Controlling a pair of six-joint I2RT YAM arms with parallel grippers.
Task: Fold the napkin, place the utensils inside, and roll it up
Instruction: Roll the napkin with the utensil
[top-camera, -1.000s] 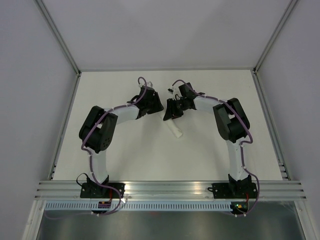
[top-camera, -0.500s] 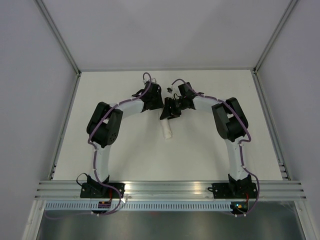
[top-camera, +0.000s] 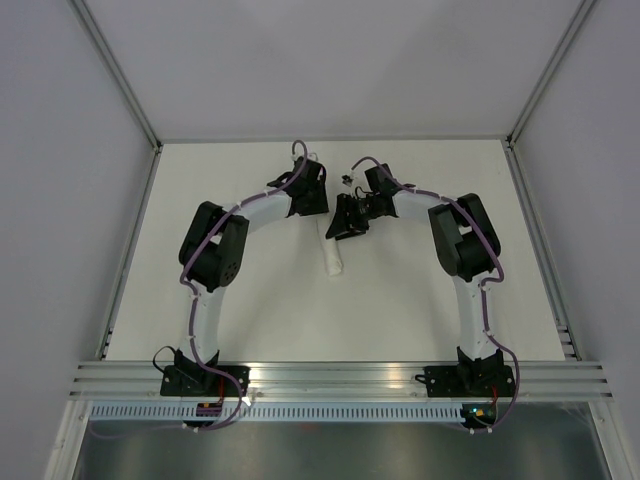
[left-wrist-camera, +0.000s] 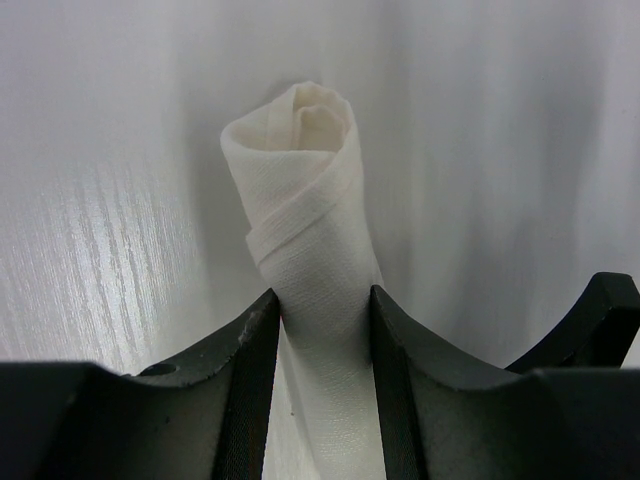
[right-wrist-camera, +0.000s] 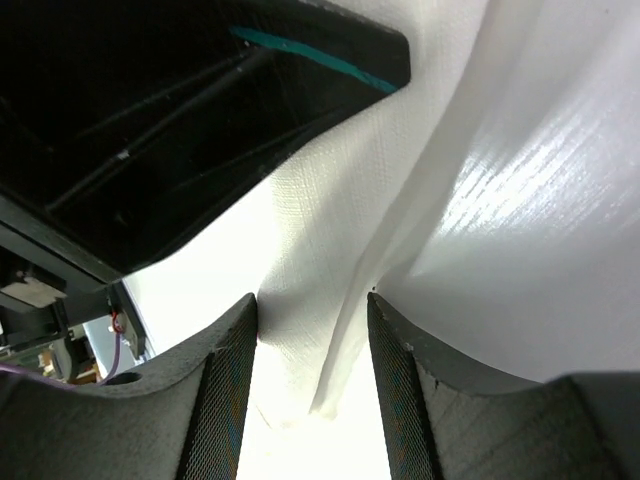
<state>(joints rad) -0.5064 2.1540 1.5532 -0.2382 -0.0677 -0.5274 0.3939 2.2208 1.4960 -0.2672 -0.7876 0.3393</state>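
Observation:
The napkin (top-camera: 331, 258) is rolled into a white tube and lies on the table between the two arms. Its spiral end shows in the left wrist view (left-wrist-camera: 300, 190). My left gripper (top-camera: 316, 208) is shut on the roll near its far end, with both fingers pressed to its sides (left-wrist-camera: 322, 335). My right gripper (top-camera: 346, 222) stands just to the right, and its jaws are part open around the roll. The utensils are hidden; no dark cutlery shows in any view.
The off-white tabletop (top-camera: 250, 300) is bounded by grey walls on three sides and a metal rail (top-camera: 340, 378) at the near edge. The left gripper's black body (right-wrist-camera: 150, 110) is close above the right gripper's jaws.
The left arm has shifted a little forward and closed slightly on the roll. The roll has turned from slanting right to nearly straight and shifted left. The right gripper has barely moved.

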